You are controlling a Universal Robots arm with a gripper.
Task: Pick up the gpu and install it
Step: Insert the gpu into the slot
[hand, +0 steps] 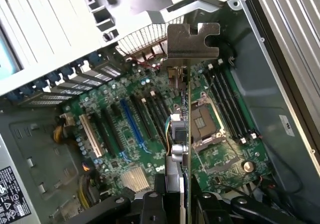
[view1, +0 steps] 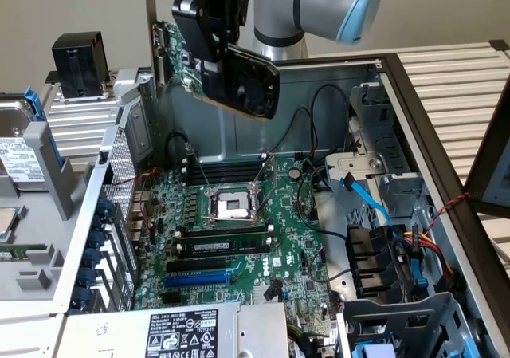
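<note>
1. Gpu [view1: 174,55] [hand: 186,114], a small flat green circuit board with a black rectangular cooler shroud and a silver end bracket, hangs in the air above the open case, pinched by the black two-fingered gripper [view1: 211,43] [hand: 177,206].
2. The jaws are pressed onto the gpu, one finger on each face. In the wrist view the card runs edge-on away from the fingers, with its bracket at the far end.
3. Straight below the gripper lies the large green motherboard [view1: 239,238] [hand: 150,134]. The card is well clear of it and sits in no slot.
4. Beneath the card's far half is the square silver processor socket [view1: 231,206] [hand: 205,121].
5. Further out on the board runs a long blue expansion slot [view1: 199,278] [hand: 131,121].
6. Around it all stands the grey sheet-metal computer case [view1: 335,95] [hand: 260,99].
7. Beyond the blue slot, at the case's near edge, lies a grey power supply box with a black-and-white label [view1: 183,330].
</note>
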